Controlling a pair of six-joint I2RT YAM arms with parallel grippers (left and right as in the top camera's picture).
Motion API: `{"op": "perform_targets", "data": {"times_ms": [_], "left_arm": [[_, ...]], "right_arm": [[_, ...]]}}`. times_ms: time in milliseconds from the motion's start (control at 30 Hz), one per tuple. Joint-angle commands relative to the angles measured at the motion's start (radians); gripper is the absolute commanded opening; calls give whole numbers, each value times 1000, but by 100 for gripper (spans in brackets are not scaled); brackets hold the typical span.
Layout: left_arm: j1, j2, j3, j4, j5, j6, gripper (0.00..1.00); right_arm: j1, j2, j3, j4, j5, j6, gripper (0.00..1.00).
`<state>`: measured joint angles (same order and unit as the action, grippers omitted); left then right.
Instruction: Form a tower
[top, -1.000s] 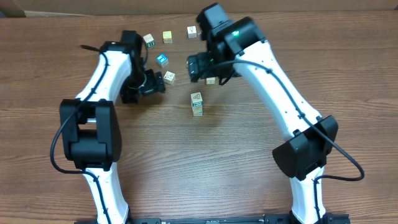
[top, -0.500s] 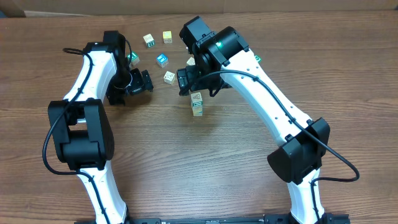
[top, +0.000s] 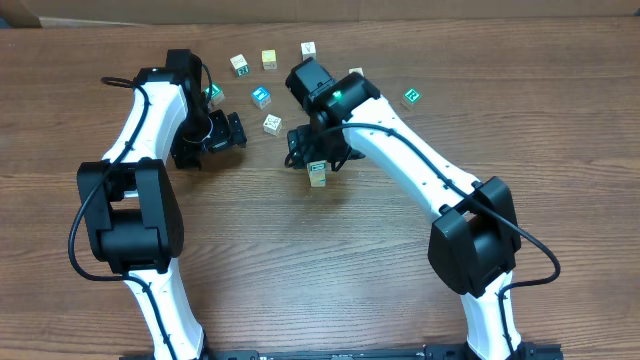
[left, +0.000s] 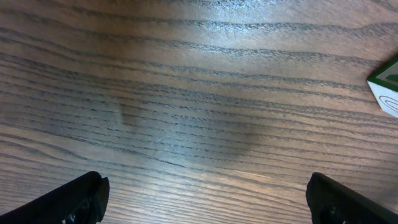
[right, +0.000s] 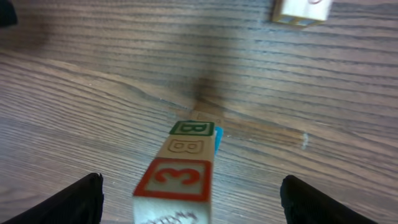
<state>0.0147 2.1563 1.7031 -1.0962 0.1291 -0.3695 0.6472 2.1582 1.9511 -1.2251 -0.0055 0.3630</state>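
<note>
The right gripper (right: 193, 190) straddles the tower (top: 318, 177), which stands near the middle of the table (top: 300, 270), jaws wide and seemingly clear of its red-3 top cube (right: 174, 180), probably keeping the stack centred, while the left gripper (left: 205, 199) gapes empty, parked aside.

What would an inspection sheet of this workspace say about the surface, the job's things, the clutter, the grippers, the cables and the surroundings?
Surface: wooden table, bare grain, no spill seen.
Job's things: tower, one cube wide, standing; red 3 on its top cube.
Clutter: loose cubes scattered beyond the tower.
Grippers: left gripper open, holding nothing; right gripper open, one finger on each side of the tower, not touching it.
Cables: black cable loops beside each arm.
Surroundings: pale strip past the far table edge; nothing else seen.
</note>
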Motion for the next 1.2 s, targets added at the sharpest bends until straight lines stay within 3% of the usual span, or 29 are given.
{"op": "perform_targets", "data": {"times_ms": [0,1167], "left_arm": [[-2,-19,20,0,-10,4,100],[-2,-19,20,5,-10,4,100]], "right_arm": [[35,2,-34,33,60,8,87],[53,32,-99,124,129,6,79]]}}
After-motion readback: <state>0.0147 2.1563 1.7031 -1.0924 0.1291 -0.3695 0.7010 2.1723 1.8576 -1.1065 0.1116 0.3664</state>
